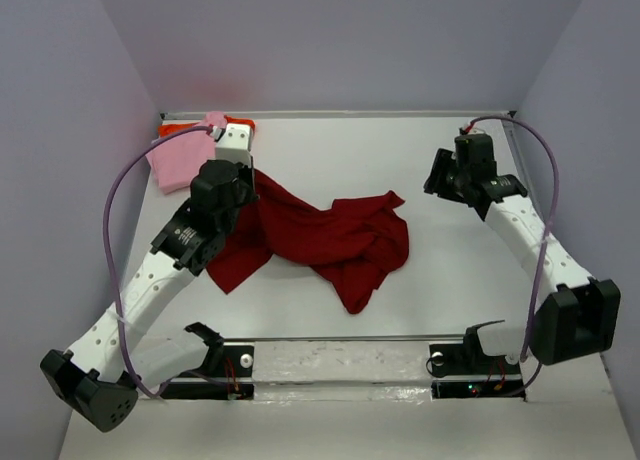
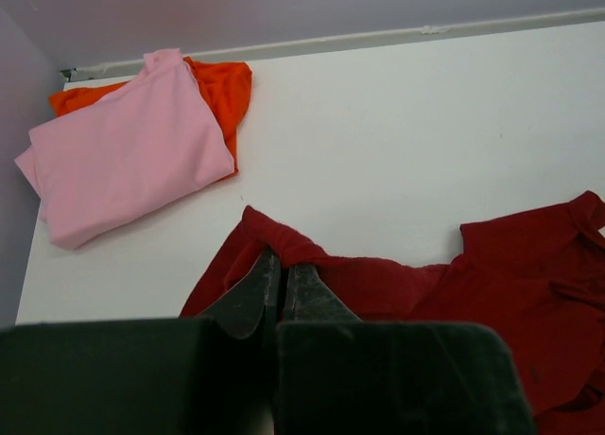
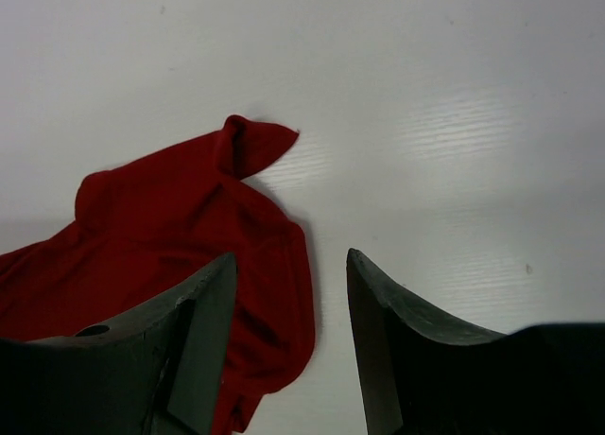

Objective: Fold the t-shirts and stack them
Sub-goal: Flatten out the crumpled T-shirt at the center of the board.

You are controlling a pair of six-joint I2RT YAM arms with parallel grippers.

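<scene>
One crimson shirt [image 1: 330, 240] pinched by left gripper [image 2: 282, 262]; right gripper [image 3: 289, 255] agape, holding nothing

1. This is a robotics lab test cell. A left arm [image 1: 150, 280] and a right arm [image 1: 530, 230], both white and black, are bolted to a metal plate [image 1: 340, 365] at the near edge of a plain white surface [image 1: 450, 290].
2. Bare pale lilac walls [image 1: 350, 40] box the surface in on three sides.
3. Purple cables [image 1: 108, 230] loop openly along both arms.
4. The arms end in dark two-finger tools, the left pincer [image 2: 282, 262] and the right pincer [image 3: 289, 260].
</scene>
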